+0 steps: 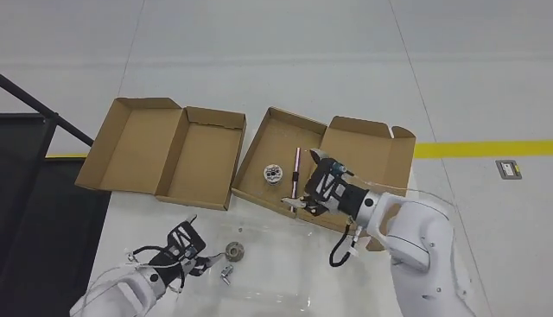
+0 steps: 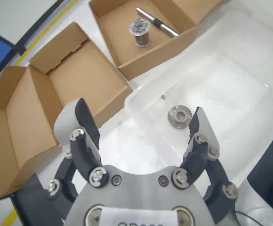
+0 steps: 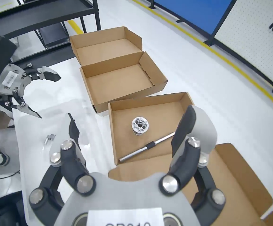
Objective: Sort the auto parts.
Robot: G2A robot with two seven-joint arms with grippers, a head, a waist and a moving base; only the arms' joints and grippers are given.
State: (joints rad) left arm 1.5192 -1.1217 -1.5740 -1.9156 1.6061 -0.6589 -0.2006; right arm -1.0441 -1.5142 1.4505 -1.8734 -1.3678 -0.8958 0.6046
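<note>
Both released: left claw (image 2: pixel 138 109), right claw (image 3: pixel 129 114); flanged bushing (image 2: pixel 179 116) lies on the surface (image 2: pixel 221 83).
It sits well below the left fingers (image 2: pixel 194 123), off centre; clenching would close on air, not grip it.

Tiny metal part (image 3: pixel 48 139), shape indistinct

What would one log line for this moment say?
left gripper open near metal disc on table | right gripper open above box | box holds rod, spool
</note>
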